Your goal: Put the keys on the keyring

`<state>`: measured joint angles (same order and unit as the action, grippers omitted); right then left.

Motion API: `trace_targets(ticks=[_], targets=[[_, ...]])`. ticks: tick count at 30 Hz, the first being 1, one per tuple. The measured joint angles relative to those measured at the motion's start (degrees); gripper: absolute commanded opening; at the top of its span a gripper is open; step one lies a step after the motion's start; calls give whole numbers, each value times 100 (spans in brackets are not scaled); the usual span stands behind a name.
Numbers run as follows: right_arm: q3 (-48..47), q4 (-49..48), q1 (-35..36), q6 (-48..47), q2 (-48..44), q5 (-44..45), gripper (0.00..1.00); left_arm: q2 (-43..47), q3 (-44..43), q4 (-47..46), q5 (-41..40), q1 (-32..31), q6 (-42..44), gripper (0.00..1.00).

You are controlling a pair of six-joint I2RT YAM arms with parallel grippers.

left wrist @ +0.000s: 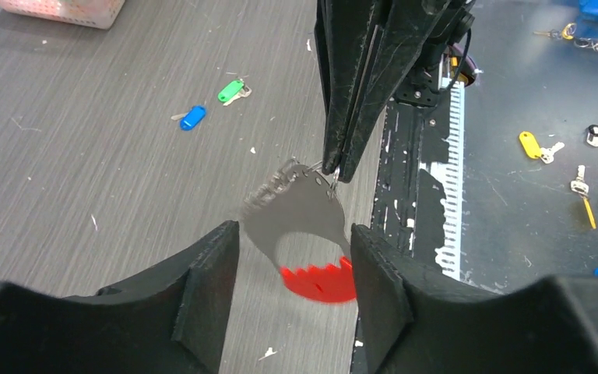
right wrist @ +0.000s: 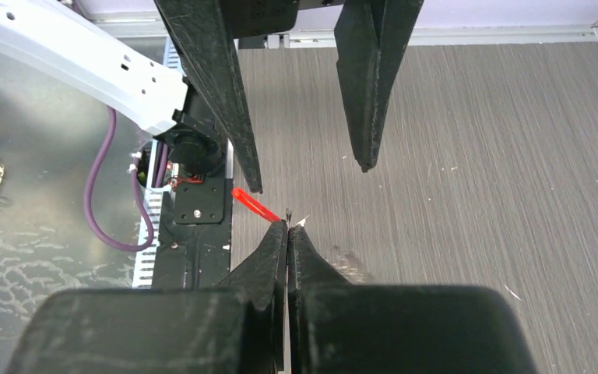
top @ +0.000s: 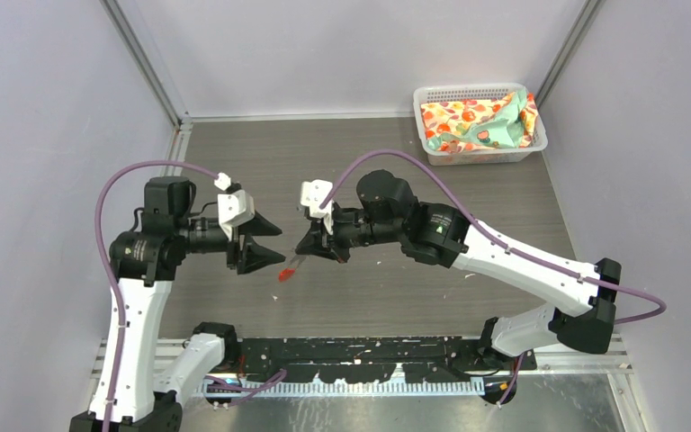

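Right fingers (right wrist: 272, 257) pinch the keyring (left wrist: 319, 284) by its faint wire; left fingers (left wrist: 202, 304) stand parted just short of its tag.

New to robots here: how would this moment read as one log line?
right gripper: shut on keyring | left gripper: open, beside the keyring | blue key, green key: lying loose, not yet on ring
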<state>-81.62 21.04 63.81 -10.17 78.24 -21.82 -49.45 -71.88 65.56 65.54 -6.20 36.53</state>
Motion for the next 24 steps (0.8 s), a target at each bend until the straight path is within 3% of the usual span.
trace_targets(ticks=[6,14,24], targets=[[-98,-2,52,4,0,-42,1,-7,-57,52,68,-155,-26,36],[-175,-31,74,4,17,-42,1,-74,-98,254,90,-568,-26,27],[-229,-35,103,4,96,-63,1,-144,-157,216,-2,-656,-160,12]])
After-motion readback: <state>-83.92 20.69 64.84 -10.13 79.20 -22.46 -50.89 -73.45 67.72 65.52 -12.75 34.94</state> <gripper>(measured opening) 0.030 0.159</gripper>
